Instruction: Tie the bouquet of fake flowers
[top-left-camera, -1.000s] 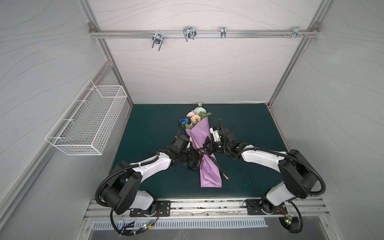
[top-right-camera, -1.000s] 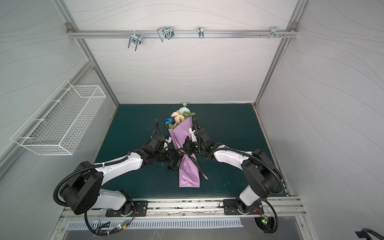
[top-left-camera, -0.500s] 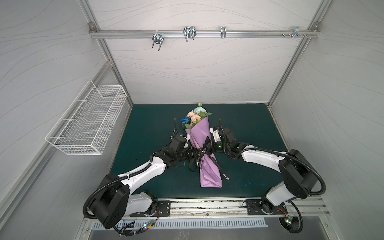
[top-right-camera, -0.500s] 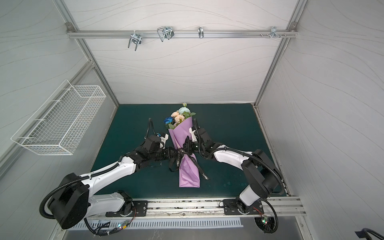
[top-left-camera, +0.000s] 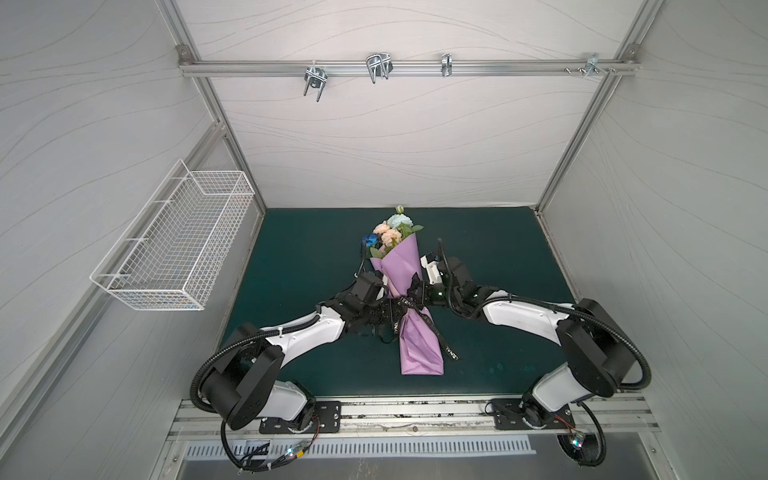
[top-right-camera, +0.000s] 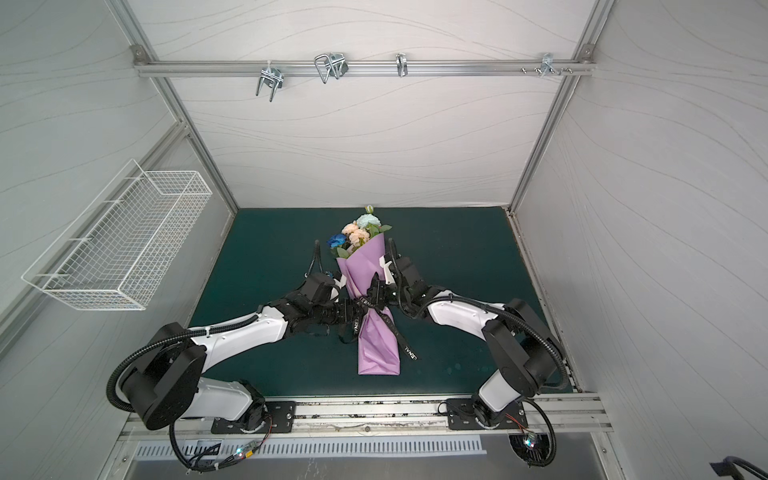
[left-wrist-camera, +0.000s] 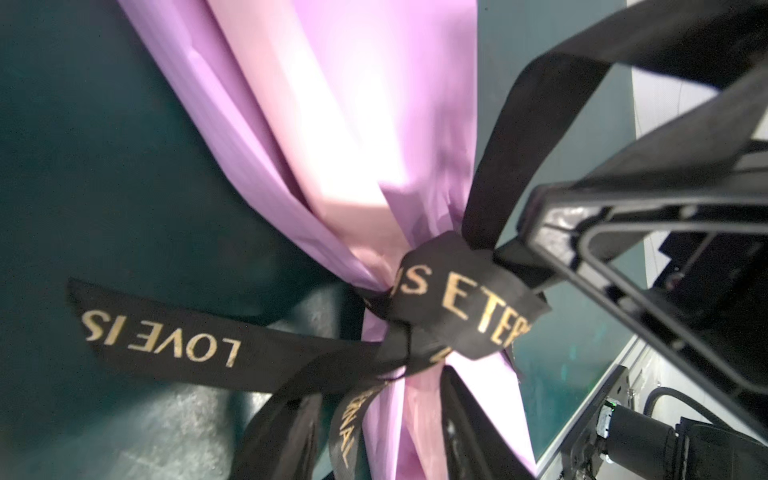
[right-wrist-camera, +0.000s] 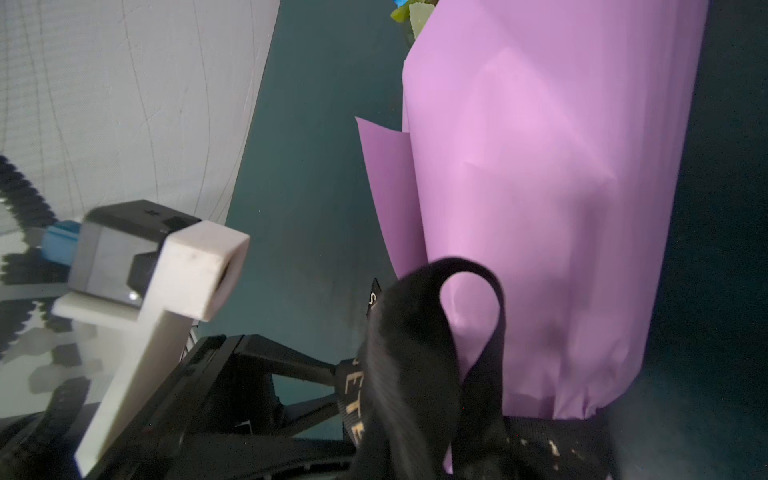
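The bouquet (top-left-camera: 390, 237) is laid at the middle of the mat (top-left-camera: 299, 257), wrapped in lilac paper (top-left-camera: 401, 266), with a black ribbon (left-wrist-camera: 457, 291) knotted round its waist. The right gripper (top-left-camera: 419, 291) is closed, seemingly on a ribbon loop, while the left gripper (top-left-camera: 390, 312) is partly open. The knot is best tightened by a level, outward pull, so that the paper is not dragged.

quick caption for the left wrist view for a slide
A black ribbon with gold lettering knotted around lilac wrapping paper.

white arm shells (top-left-camera: 309, 337), black joints (top-left-camera: 590, 353), ribbed black cables (top-left-camera: 232, 345), black right hand (top-left-camera: 419, 296)
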